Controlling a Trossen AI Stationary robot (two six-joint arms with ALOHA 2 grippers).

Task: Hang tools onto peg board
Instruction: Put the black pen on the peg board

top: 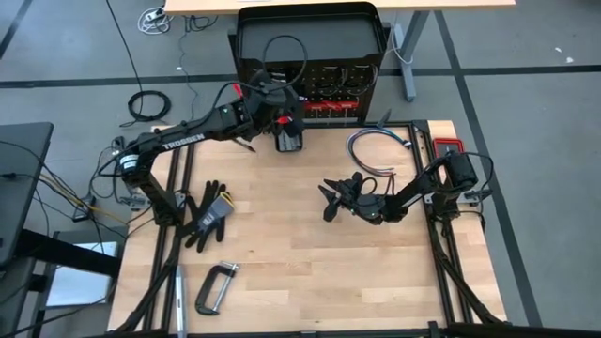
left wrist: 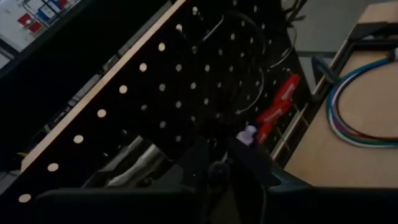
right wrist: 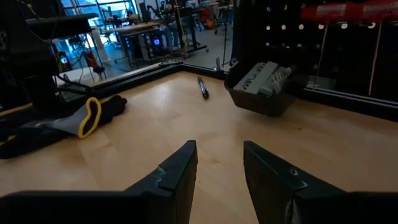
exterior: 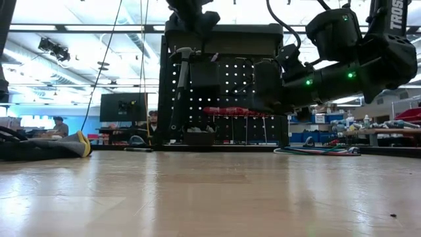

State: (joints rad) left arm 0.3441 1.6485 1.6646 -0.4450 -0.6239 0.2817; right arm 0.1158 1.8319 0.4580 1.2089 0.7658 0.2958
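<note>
The peg board [top: 329,80] stands upright at the table's far edge. Red-handled drivers [top: 329,108] lie along its lower rows, and a steel-headed hammer [exterior: 179,79] hangs on it head up. My left gripper [left wrist: 222,158] is raised close to the board's face, beside the hammer. Its fingers are slightly open and I see a purple-ended tool between them. My right gripper [right wrist: 219,158] stands open low over the middle of the table [top: 331,199], holding nothing. A grey C-clamp [top: 214,286] lies flat near the table's front left.
A small black box [right wrist: 261,87] holding grey metal pieces sits on the table in front of the board. A black glove [top: 208,214] lies at the left, and a coil of blue-white cables [top: 380,150] at the far right. A dark pen [right wrist: 203,87] lies near the box.
</note>
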